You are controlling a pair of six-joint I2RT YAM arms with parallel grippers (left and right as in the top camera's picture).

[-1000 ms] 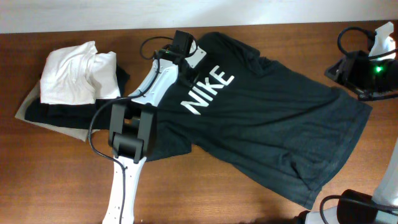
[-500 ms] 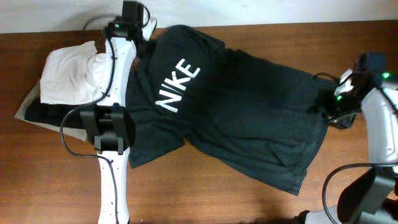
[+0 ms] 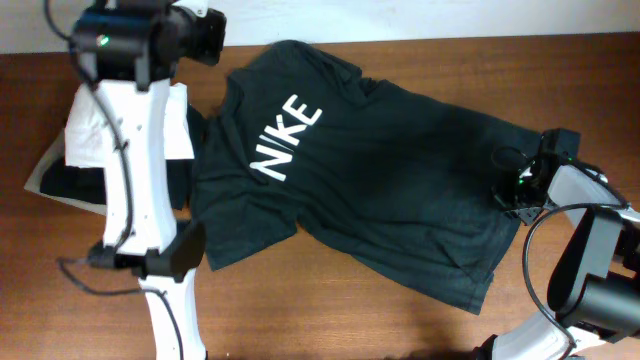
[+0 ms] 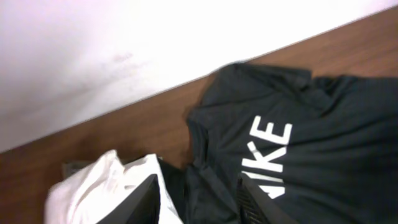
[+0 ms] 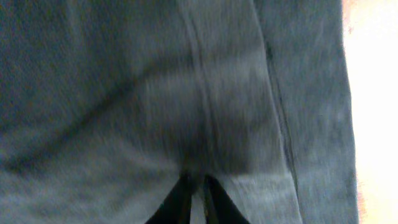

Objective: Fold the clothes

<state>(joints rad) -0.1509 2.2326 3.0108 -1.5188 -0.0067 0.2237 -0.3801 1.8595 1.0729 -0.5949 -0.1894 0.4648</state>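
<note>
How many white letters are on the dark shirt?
4, in one slanted row on the T-shirt's chest: N lowest left, then I, K, E highest right. None seems hidden.

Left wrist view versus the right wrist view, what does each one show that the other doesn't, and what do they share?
Only the left wrist view shows the white NIKE lettering, the folded white garment, bare table, the wall, and the left gripper, open above them. Only the right wrist view shows a close-up seam, with the right gripper apparently pinched on the fabric. Both show the dark T-shirt.
</note>
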